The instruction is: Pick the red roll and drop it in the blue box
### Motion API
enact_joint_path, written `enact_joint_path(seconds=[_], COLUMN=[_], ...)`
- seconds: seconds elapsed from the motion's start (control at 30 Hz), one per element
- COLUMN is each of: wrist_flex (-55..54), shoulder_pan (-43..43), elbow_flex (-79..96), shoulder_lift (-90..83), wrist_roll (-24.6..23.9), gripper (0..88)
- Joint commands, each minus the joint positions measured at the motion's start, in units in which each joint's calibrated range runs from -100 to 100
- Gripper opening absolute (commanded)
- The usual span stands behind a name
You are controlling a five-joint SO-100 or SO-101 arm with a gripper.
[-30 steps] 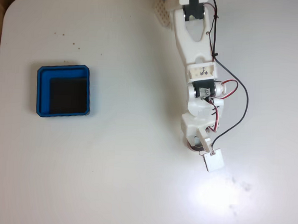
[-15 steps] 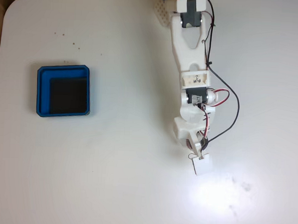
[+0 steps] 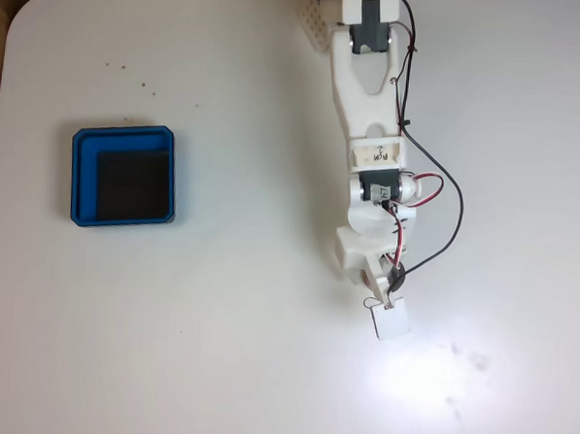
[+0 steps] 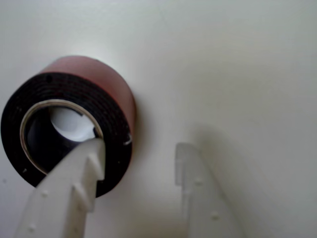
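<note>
Roll vs gripper: in the wrist view the roll lies flat on the counter at about 10 o'clock from the gripper. One finger has its tip in or over the roll's hollow centre; the other finger stands outside, off the red side wall at 3 o'clock with bare counter between them.
Gripper state: jaws apart, straddling the near wall of the roll, not yet pressing on it.
Roll axis: its hole points up toward the camera; it is round, so no long side matters. The grip likely has to pinch the wall between the hole and the outer red face.
Roll in the fixed view: a dark sliver peeks out under the arm's end, near the gripper.
Box: the box sits well apart, at about 9 o'clock from the gripper in the fixed view.
In the way: nothing stands on the counter between roll and box.
Risk, as a judgement: closing with so little wall between the fingers could tip or push the roll sideways.
</note>
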Motion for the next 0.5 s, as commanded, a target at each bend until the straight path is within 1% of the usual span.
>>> enact_joint_path(seconds=[0.0,0.1,0.3,0.47], wrist_flex=[0.43,1.42,3.65,3.49], shoulder_pan=[-0.45,-0.35,-0.35,-0.45], elbow_flex=[-3.62,-3.62,-3.71,-3.98], shoulder_lift=[-0.69,-0.69,-0.69,-0.69], wrist_roll=[0.26,0.26,0.26,0.17], gripper=[13.2,13.9,18.8,19.2])
